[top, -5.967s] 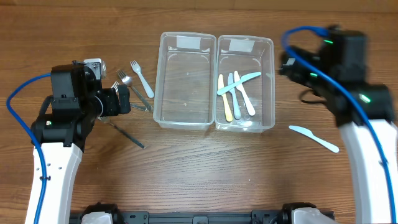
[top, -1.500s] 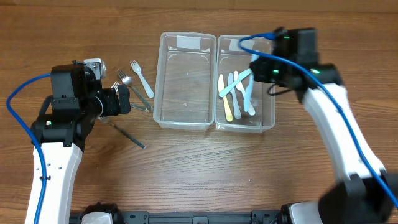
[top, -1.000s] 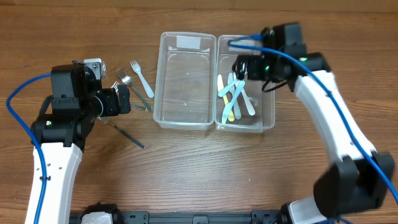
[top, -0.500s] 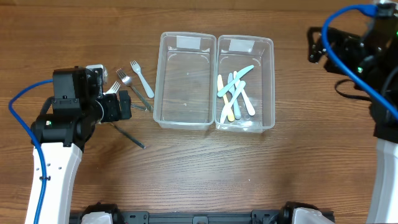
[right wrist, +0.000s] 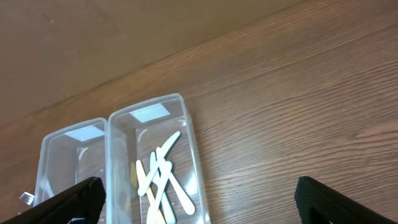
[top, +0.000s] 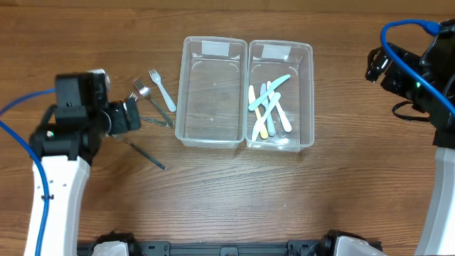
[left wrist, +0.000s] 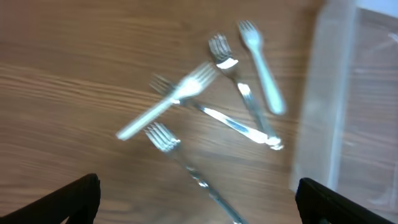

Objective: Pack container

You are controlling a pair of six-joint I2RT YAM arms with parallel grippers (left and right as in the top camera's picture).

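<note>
**Both grippers open, forks on the table, knives in a bin**

Left gripper (top: 134, 116): fingers spread wide, gripping nothing. It sits at the left edge of the forks (top: 151, 102). In the left wrist view they lie on the table (top: 234, 192) ahead of the fingers, with no contact visible. The pile is mixed: one white plastic fork, one pale blue plastic fork and several metal ones crossing each other. One long metal fork (top: 146, 152) trails toward the near edge.

The forks are just left of the left container (top: 182, 107), outside it. The right container (top: 311, 99) stands side by side with it and holds the overlapping plastic knives (top: 269, 107).

Right gripper (top: 375, 65): open, gripping nothing, well right of both containers.
</note>
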